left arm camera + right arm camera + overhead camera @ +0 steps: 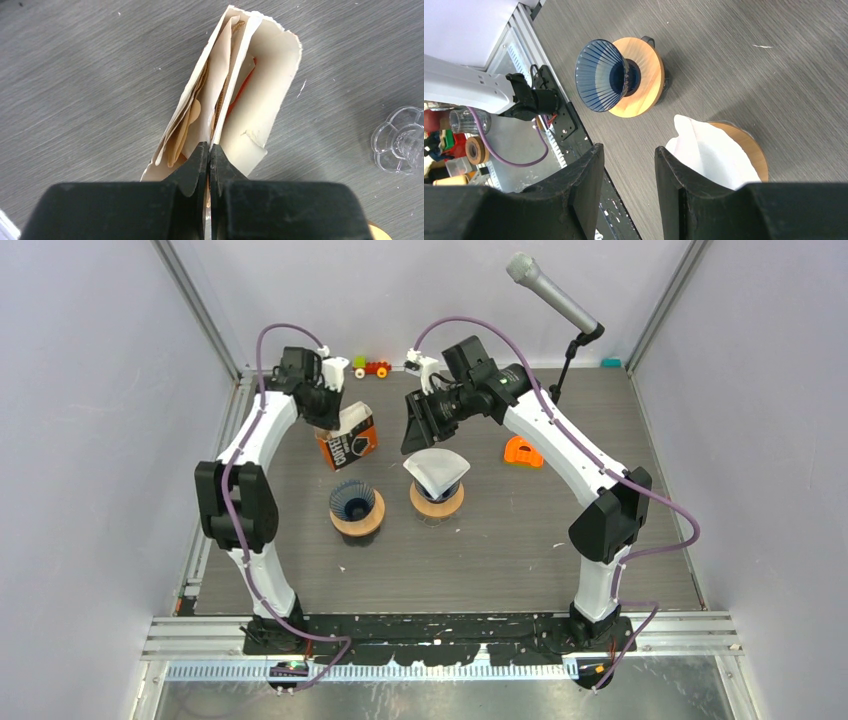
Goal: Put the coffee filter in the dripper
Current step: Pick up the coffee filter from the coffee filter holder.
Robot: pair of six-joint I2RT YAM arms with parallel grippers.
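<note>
At the table's far left, the torn-open filter box [347,440] stood mouth-up, with cream paper filters [197,112] upright inside and lettering resembling "COFFEE" on its side. The left gripper [208,147] was pinched shut at their edges. The right gripper [629,150] gaped empty above a white filter [709,155] seated point-down in a wood-ringed dripper [751,150].

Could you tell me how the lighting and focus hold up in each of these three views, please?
Top external view: even, diffuse light, only soft shadows under the blue dripper. Left wrist view: the filter box is sharp, the dark fingers nearly featureless. Right wrist view: a pale sheen lightens the table at upper right; the near fingers look slightly soft.
</note>
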